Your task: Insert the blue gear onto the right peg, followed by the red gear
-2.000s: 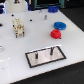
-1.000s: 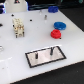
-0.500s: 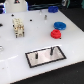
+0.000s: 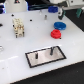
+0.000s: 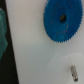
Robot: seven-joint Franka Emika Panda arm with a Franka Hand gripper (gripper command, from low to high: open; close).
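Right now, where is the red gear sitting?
In the exterior view the red gear lies on the white table toward that view's right, just in front of the blue gear and behind the black-framed plate.

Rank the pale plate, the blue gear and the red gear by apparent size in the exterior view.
1. The pale plate, clearly largest.
2. The blue gear and the red gear look about alike; blue sits farther back, so no ranking.
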